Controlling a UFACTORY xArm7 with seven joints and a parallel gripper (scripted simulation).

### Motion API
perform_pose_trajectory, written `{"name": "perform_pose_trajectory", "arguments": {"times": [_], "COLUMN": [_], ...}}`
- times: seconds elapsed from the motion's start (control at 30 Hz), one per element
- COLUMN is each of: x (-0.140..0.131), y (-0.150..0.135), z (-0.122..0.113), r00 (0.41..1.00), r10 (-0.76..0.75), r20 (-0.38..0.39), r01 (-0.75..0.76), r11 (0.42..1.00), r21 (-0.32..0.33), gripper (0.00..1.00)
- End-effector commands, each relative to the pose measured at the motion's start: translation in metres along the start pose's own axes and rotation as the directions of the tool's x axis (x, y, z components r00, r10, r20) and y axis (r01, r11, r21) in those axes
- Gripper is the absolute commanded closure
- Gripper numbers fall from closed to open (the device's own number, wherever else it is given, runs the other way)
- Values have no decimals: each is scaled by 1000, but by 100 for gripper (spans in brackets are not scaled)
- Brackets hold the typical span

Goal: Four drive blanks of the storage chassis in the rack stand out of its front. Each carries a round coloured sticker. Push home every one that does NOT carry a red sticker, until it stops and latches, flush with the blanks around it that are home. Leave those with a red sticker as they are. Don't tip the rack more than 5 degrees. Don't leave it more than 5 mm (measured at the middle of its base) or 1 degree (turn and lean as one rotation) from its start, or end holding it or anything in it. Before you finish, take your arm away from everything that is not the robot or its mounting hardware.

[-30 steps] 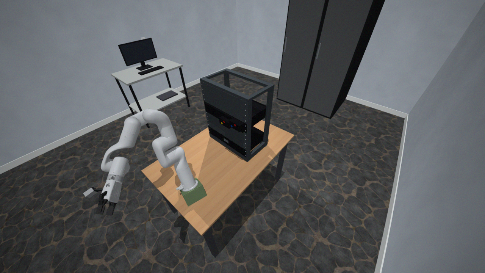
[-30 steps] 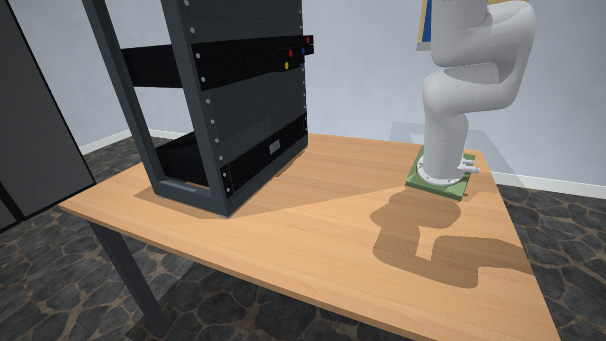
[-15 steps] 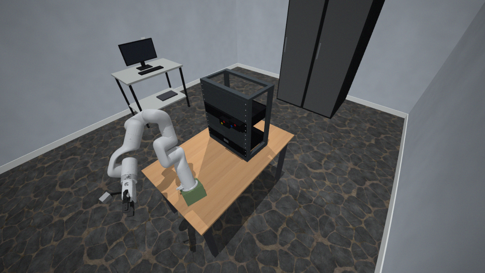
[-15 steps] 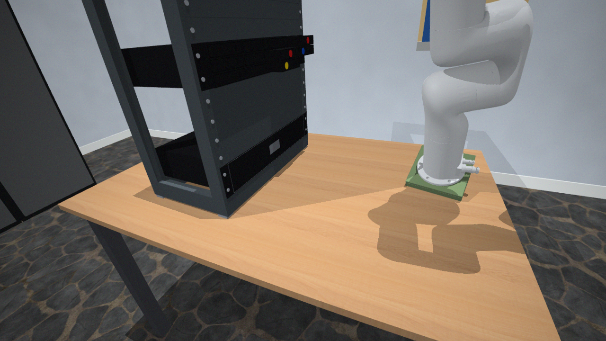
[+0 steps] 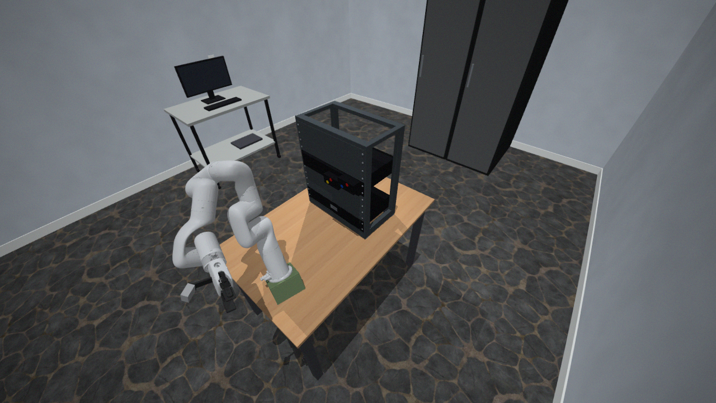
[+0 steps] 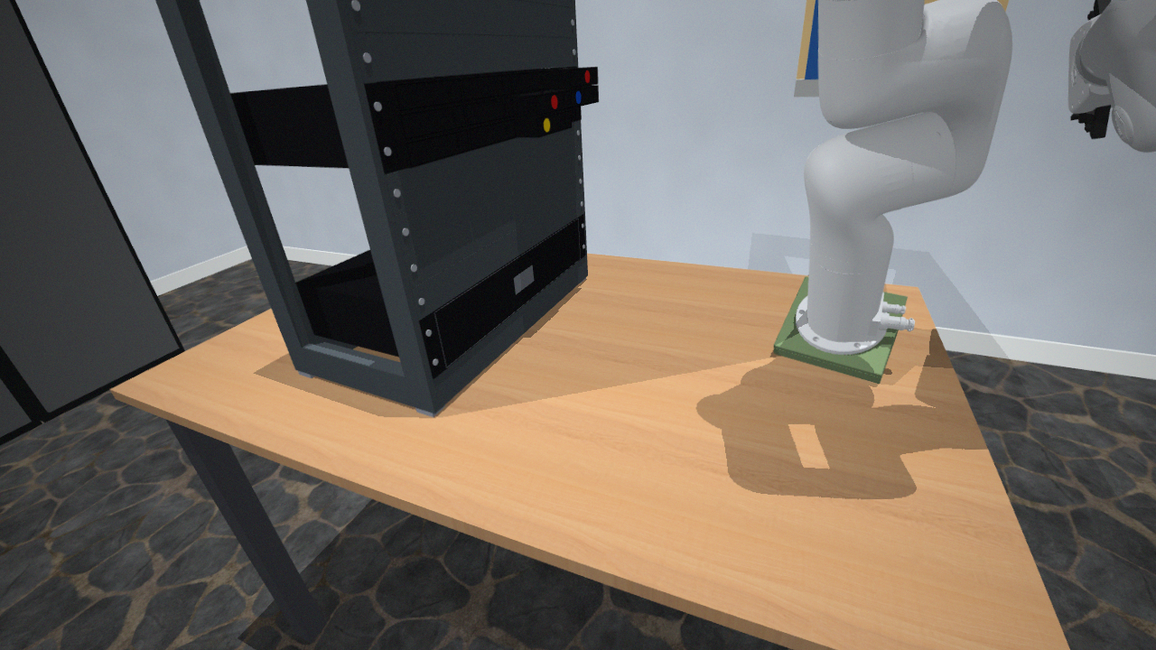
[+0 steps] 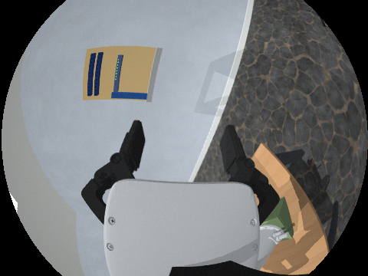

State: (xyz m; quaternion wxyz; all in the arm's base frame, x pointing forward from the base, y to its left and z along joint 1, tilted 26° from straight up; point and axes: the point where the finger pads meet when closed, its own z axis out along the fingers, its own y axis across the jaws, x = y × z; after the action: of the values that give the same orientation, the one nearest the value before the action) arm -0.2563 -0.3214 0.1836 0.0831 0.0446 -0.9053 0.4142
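Blanks point(image 6: 565, 100) untouched, claw point(image 7: 181, 146) wide, empty

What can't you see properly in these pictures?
- Tool: exterior view, cut off at the right edge; only a dark bit shows.
- Rack and stickers: wrist view faces the wall and floor instead.
- Sticker colours: top view, tiny dots; how far each blank stands out is unclear.
- Rack's far side: hidden in every view.
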Motion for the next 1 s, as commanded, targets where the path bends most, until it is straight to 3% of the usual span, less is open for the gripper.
{"name": "perform_pose_trajectory", "arguments": {"times": [0.0, 0.07, 0.57, 0.63, 0.97], "x": [-44, -44, -184, -184, -261], "y": [-16, -16, -47, -47, -55], "z": [7, 7, -3, -3, -32], "r00": [994, 994, 889, 889, 767], "r10": [-39, -39, -153, -153, -213], "r20": [103, 103, 432, 432, 606], "r01": [35, 35, 77, 77, 59], "r11": [998, 998, 979, 979, 963], "r21": [45, 45, 189, 189, 264], "gripper": [0, 0, 0, 0, 0]}}
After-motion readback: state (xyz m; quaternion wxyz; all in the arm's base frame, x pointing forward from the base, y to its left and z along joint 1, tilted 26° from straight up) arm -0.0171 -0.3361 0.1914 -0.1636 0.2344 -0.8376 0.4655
